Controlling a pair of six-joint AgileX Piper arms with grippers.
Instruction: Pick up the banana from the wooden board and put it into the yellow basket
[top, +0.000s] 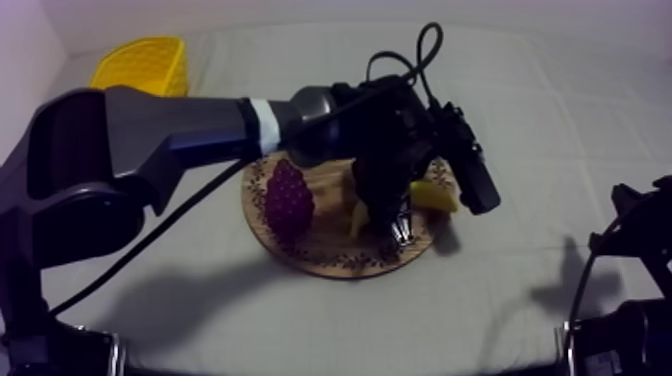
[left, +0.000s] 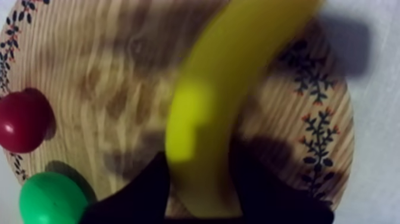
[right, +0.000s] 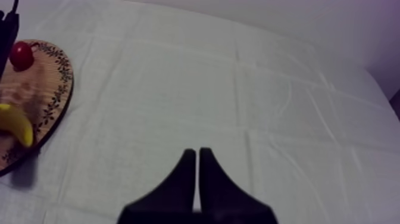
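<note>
The yellow banana (left: 220, 101) lies between the black fingers (left: 140, 193) of my left gripper (left: 199, 164), which is closing on it just over the round wooden board (left: 119, 71). From above, my left gripper (top: 390, 222) stands over the board's right half (top: 330, 250), with banana (top: 437, 196) sticking out towards the rim. The yellow basket (top: 145, 62) stands at the far left of the table. My right gripper (right: 197, 173) is shut on nothing, low over bare cloth right of the board (right: 56, 89).
Purple grapes (top: 288, 200) sit on the board's left half. A small red fruit (left: 21, 122) and a green pear (left: 50, 199) lie on the board beside the banana. My right arm (top: 640, 245) rests at the table's right edge.
</note>
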